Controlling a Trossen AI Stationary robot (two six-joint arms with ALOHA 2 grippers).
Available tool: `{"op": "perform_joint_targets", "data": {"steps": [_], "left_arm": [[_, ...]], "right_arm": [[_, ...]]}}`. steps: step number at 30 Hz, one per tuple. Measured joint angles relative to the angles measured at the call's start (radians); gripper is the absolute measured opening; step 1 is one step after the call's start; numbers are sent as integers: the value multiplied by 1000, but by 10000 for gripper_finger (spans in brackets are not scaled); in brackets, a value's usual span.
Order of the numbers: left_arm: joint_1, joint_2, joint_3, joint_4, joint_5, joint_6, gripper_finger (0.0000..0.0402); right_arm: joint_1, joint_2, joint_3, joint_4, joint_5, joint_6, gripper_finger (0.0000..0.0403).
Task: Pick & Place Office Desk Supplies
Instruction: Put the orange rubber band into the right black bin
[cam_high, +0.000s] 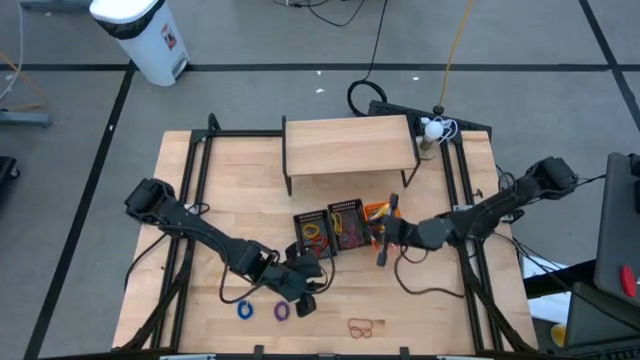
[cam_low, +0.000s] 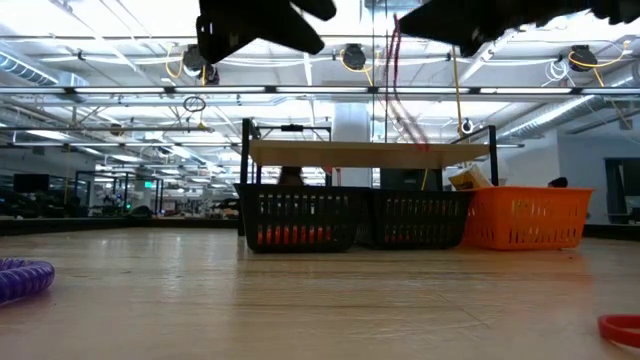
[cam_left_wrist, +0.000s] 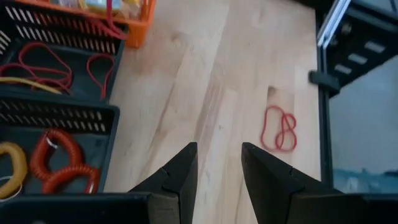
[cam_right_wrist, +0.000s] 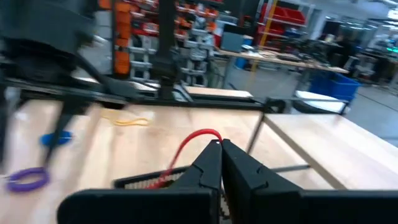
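My right gripper (cam_right_wrist: 219, 148) is shut on a thin red elastic loop (cam_low: 402, 95) and hovers beside the black baskets (cam_high: 347, 226) and the orange basket (cam_high: 374, 211). My left gripper (cam_left_wrist: 219, 167) is open and held above bare wood near the table's near edge. A red elastic loop (cam_left_wrist: 279, 129) lies flat on the table ahead of it. A blue ring (cam_high: 245, 309) and a purple ring (cam_high: 281, 311) lie on the wood near it. The black baskets hold red loops (cam_left_wrist: 43, 62) and coiled red and yellow rings (cam_left_wrist: 59, 149). My right gripper pinches the red elastic loop between its two fingertips, at the loop's upper bend (cam_right_wrist: 202, 135). The loop (cam_low: 415, 125) is lifted clear and hangs slack below the fingers, above the baskets.
A wooden shelf (cam_high: 348, 145) stands behind the baskets at the far side. The red loop on the table lies near the near edge. A tan loop (cam_right_wrist: 127, 121) rests on the wood. Black frame rails (cam_high: 196, 170) run along both table sides. A white bin (cam_high: 140, 35) stands on the floor.
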Motion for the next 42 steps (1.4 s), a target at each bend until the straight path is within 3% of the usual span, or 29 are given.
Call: {"op": "perform_joint_targets", "data": {"steps": [6,16,29,35,42], "left_arm": [[-28,0,0,20,-19,-25,124],[-69,0,0,130,-18,33,124],[-82,0,0,134,-11,49,124],[-82,0,0,134,-11,75,124],[-75,0,0,134,-11,75,124]], "right_arm": [[-63,3,0,-23,-3,11,0],[-80,3,0,-23,-6,11,0],[-96,3,0,-39,-47,75,2],[-96,2,1,-75,-62,73,40],[-96,2,1,-92,-62,112,124]]}}
